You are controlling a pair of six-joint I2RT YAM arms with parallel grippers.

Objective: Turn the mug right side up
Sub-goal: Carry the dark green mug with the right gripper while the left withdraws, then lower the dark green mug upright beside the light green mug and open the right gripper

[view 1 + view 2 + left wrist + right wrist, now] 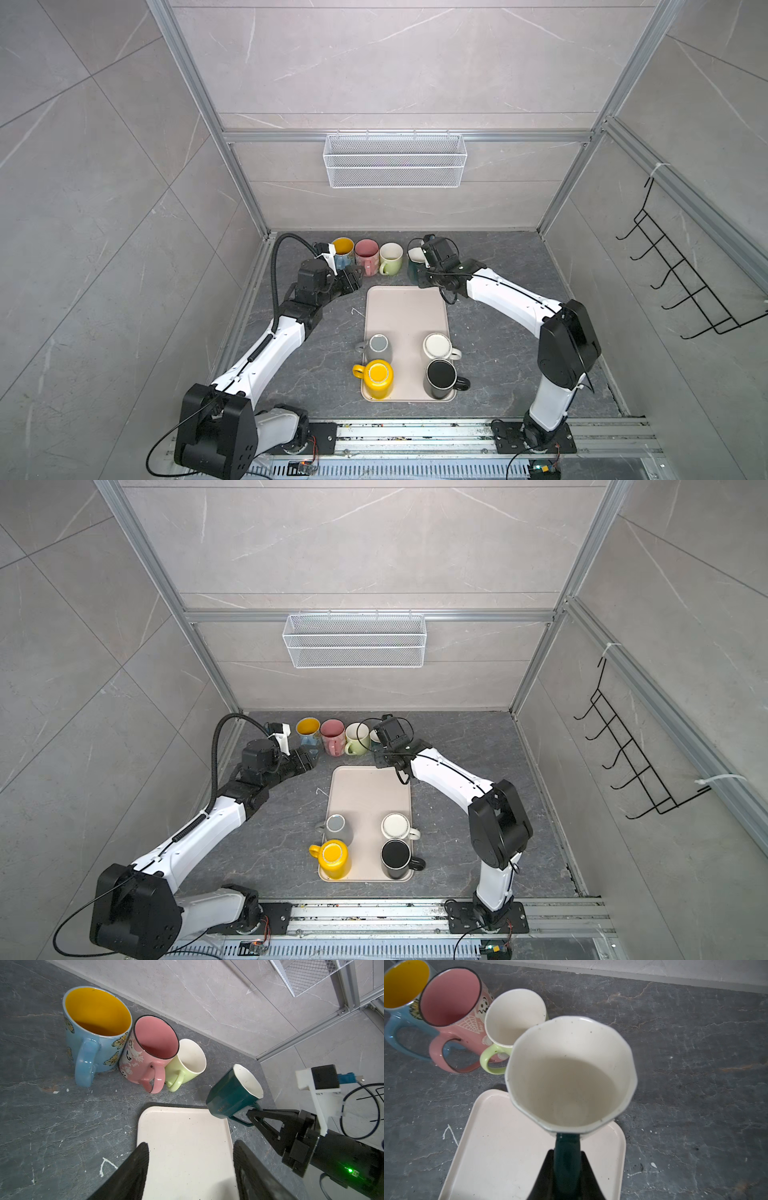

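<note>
Held mug: teal mug point(232, 1093), mouth up and a little tilted, its handle pinched by the right gripper point(254, 1114). I cannot tell whether its base touches the counter point(695, 1064).
Left gripper point(191, 1159): fingers wide and empty, over the counter just left of the tray point(182, 1136).
Done: blue mug point(93, 1028), pink mug point(149, 1051) and green mug point(185, 1066) stand upright, ahead of the left fingers.
Left: judged, set the teal mug down and release it. The grey mug point(377, 347), white mug point(437, 348), yellow mug point(377, 377) and black mug point(440, 377) sit inverted, well behind both grippers' fingers.
Edges: the tray corner lies below the right fingers, and the green mug is near the held mug.
Open room: bare counter beside the right fingers, on the side away from the row.
</note>
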